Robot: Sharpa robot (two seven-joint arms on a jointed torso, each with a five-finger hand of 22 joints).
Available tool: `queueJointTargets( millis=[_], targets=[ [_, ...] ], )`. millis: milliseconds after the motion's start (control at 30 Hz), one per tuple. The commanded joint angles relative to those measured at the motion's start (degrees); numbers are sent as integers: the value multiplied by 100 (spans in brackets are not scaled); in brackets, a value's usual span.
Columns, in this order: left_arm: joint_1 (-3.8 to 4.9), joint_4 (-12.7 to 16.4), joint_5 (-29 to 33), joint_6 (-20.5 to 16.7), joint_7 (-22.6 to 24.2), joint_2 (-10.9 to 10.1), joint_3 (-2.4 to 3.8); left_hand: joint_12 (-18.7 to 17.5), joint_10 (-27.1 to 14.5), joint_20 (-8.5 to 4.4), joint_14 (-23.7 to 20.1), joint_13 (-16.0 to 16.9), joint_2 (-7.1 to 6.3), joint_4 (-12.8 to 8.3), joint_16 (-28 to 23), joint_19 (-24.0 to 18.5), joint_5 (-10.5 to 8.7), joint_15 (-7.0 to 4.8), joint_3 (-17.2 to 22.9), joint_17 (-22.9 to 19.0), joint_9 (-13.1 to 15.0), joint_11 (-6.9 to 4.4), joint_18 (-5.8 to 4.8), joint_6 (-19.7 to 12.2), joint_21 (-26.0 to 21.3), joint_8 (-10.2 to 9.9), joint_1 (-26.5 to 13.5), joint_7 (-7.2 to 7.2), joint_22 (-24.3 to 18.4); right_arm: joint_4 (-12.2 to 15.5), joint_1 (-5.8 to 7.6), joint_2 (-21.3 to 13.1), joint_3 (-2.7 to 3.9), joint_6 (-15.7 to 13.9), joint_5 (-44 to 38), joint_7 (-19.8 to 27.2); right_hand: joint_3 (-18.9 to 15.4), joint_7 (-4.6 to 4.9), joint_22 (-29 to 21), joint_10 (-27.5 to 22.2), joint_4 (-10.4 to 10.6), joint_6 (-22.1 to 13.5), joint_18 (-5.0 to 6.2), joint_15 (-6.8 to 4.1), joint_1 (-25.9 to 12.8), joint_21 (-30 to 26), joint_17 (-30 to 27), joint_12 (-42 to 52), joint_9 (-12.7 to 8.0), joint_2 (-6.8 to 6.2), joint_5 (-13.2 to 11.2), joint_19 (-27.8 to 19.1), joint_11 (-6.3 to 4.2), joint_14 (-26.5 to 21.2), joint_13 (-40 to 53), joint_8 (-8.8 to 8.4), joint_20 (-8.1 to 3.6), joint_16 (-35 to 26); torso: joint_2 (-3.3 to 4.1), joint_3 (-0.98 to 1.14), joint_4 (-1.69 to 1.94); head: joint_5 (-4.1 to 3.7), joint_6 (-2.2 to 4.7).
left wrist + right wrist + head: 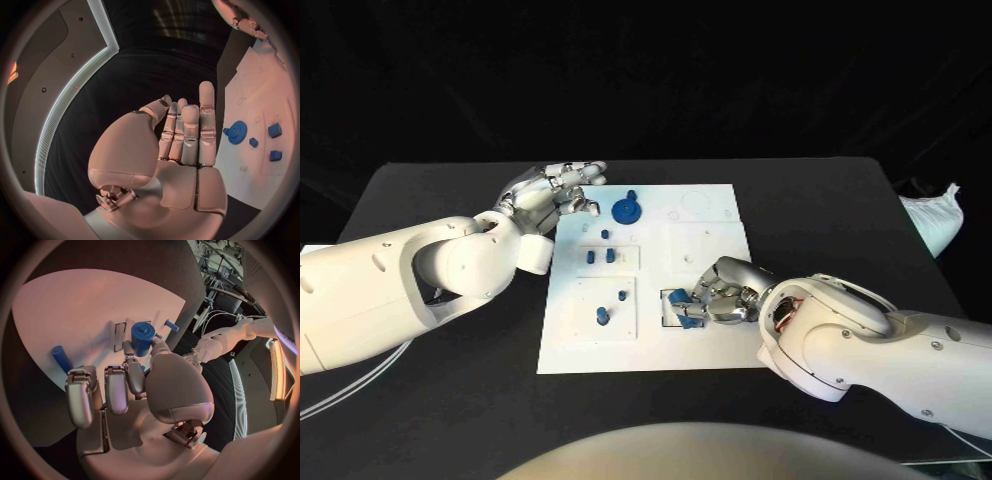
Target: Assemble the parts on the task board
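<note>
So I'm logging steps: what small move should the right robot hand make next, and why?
Probably lower the blue cylinder straight down into the task board. The right robot hand pinches it close over the board's near right part, apparently beside a slot. The left robot hand is open, holding nothing.

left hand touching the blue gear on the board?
Apart. In the left wrist view the left hand is raised with fingers straight, and a strip of dark table shows between its fingers and the blue gear.

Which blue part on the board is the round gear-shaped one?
The blue gear at the far edge of the task board, beside the left hand. The other blue parts are small pegs and blocks.
</note>
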Motion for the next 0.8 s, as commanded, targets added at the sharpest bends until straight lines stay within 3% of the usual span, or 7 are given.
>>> queueJointTargets(
  millis=[33,100,200,333,433,667,800],
  targets=[
    [1,20,-21,104,33,3,3,-40,34,-2,-49,-7,-9,-9,-24,-34,21,6,-23,-6,-6,18,113,-44,27,27,-59,-10,-7,-40,0,69,-1,100,-135,-171,-82,-142,1484,43,4,173,-72,-42,-116,25,224,1,55,11,20,583,-21,374,133,-11,-28,34,4,5,-1,16,5],
    [1,23,-21,104,32,2,3,-40,34,-2,-49,-7,-9,-9,-24,-34,21,6,-23,-6,-6,18,113,-44,27,27,-59,-10,-7,-65,0,101,-2,74,-196,-188,-157,-145,1486,45,4,174,-73,-43,-234,27,218,-17,81,19,-89,585,-23,372,134,-14,-30,32,5,5,1,23,3],
    [1,26,-21,102,31,-1,3,-40,34,-2,-49,-7,-9,-9,-24,-34,21,6,-23,-6,-6,18,113,-44,27,27,-59,-10,-7,-89,2,133,-2,42,-276,-208,-302,-149,1478,45,3,171,-71,-46,-450,22,205,-56,128,53,-509,580,-25,368,132,-20,-32,26,7,4,2,28,2],
    [1,28,-21,98,30,-6,3,-40,34,-2,-49,-7,-9,-9,-24,-34,21,6,-23,-6,-6,18,113,-44,27,27,-59,-10,-7,-116,5,177,-2,34,-383,-233,-631,-141,1441,12,-4,139,-60,-40,-916,-1,155,-173,200,58,-1577,556,-16,356,94,-36,-32,-3,5,7,-11,43,-6],
    [1,32,-21,98,27,-9,3,-40,34,-2,-49,-7,-9,-9,-24,-34,21,6,-23,-6,-6,18,113,-44,27,27,-59,-10,-7,-130,6,199,-2,54,-475,-258,-837,-128,1401,-39,15,108,-49,-30,-1261,-26,102,-314,248,22,-2160,530,-3,344,29,-51,-21,-35,8,7,-13,48,-9],
    [2,34,-21,101,20,-17,3,-40,34,-2,-49,-7,-9,-9,-24,-34,21,6,-23,-6,-6,18,113,-44,27,27,-59,-10,-7,-123,6,198,-2,-20,-704,-277,-930,-120,1364,-109,25,83,-38,-25,-1528,-50,53,-512,291,-52,-2276,506,4,334,-80,-61,-16,-67,2,10,-15,41,-24],
    [2,35,-21,117,13,-20,3,-40,34,-2,-49,-7,-9,-9,-24,-34,21,6,-23,-6,-6,18,113,-44,27,27,-59,-10,-7,-76,2,131,-2,-115,-806,-173,-797,-124,1375,-89,-100,84,-41,-24,-1100,-44,60,-514,347,46,-2171,513,2,338,-58,-57,-12,-64,7,16,-13,32,-22]
  ],
)
